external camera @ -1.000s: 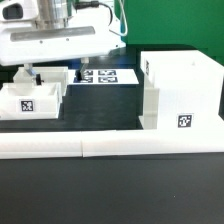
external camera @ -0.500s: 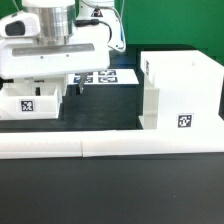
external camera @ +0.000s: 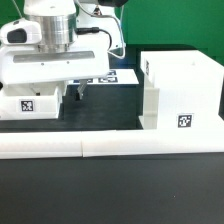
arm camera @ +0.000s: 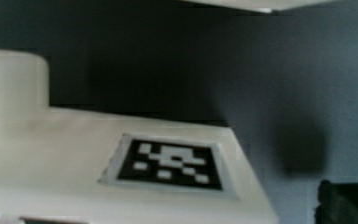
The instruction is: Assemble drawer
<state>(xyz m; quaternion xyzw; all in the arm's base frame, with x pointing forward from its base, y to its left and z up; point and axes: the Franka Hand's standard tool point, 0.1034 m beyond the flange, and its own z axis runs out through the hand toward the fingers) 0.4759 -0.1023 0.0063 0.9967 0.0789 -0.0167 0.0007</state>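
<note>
Exterior view: gripper (external camera: 56, 88) low at the small tray (external camera: 27, 103); housing (external camera: 180, 90) well apart, at the exterior view's right. Wrist view alone: blurred tag (arm camera: 172, 162) on white plastic. Finger spacing wide.

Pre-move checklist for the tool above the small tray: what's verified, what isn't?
1. The tool sits over the small tray: ok.
2. Whether the tool is open or shut: open, though only one finger shows plainly.
3. A tag is in the wrist view: ok, whole but blurred.
4. The housing is upright and apart from the small tray: ok.
5. The front bar lies apart from the small tray: ok.
</note>
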